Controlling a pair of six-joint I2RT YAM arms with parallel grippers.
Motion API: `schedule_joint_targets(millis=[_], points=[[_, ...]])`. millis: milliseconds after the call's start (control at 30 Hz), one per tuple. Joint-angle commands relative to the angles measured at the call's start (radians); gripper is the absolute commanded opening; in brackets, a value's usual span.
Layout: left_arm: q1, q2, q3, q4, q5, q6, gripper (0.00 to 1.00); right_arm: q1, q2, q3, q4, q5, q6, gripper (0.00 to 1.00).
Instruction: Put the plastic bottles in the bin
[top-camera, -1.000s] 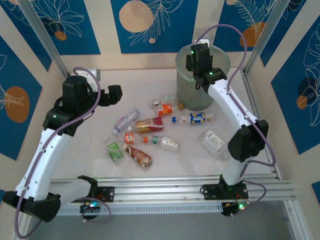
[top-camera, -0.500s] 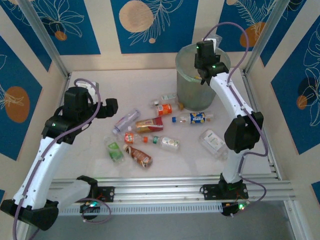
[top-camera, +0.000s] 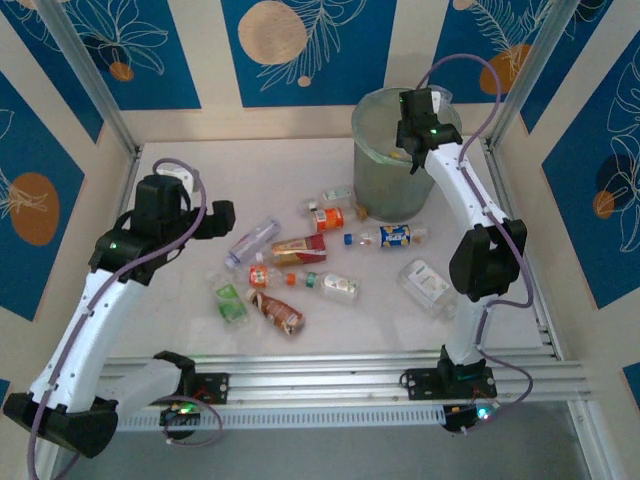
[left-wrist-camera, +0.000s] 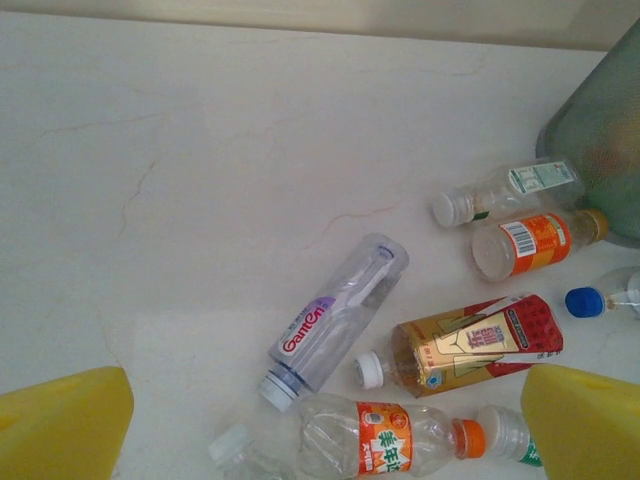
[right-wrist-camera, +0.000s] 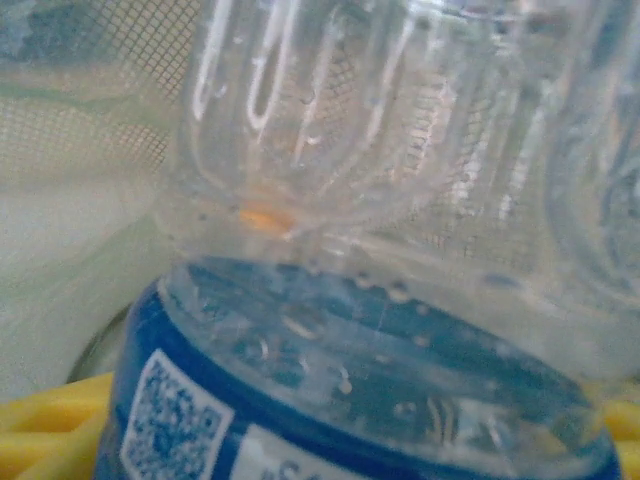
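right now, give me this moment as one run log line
left gripper open, hovering over loose bottles | right gripper at bin mouth, blue-label bottle at the jaws, grip unclear

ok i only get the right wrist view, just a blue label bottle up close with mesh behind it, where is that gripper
observer: the right gripper is over the open top of the bin, at the far right of the table.
operator: how many bottles on the table
observer: about ten bottles, lying in a loose cluster left of the bin's base.
operator: and the left arm
observer: the left gripper is open, above the table just left of that cluster.
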Motion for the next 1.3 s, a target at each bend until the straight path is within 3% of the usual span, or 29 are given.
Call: schedule_joint_targets(millis=[0, 233, 633, 933, 1067, 1267], points=[[0.010, 0.006, -0.006, -0.033, -0.017, 0.018, 1.00, -0.003, 0.001, 0.033, -0.028, -0.006, 0.019, 0.80], [0.010, 0.009, -0.024, -0.058, -0.019, 0.002, 0.99, -0.002, -0.006, 0.047, -0.033, -0.010, 0.018, 0.88], [0.011, -0.002, -0.071, -0.109, -0.006, -0.043, 1.00, 0.009, -0.011, 0.132, -0.053, -0.027, -0.005, 0.89], [0.012, -0.064, -0.250, -0.151, 0.033, -0.174, 1.00, 0.037, -0.063, 0.153, -0.050, -0.055, -0.029, 0.94], [0.013, -0.105, -0.357, -0.141, 0.089, -0.256, 0.99, 0.048, -0.104, 0.151, -0.056, -0.087, -0.028, 1.00], [0.012, -0.136, -0.505, -0.046, 0.193, -0.373, 0.98, 0.089, -0.183, 0.118, -0.055, -0.096, -0.044, 0.99]])
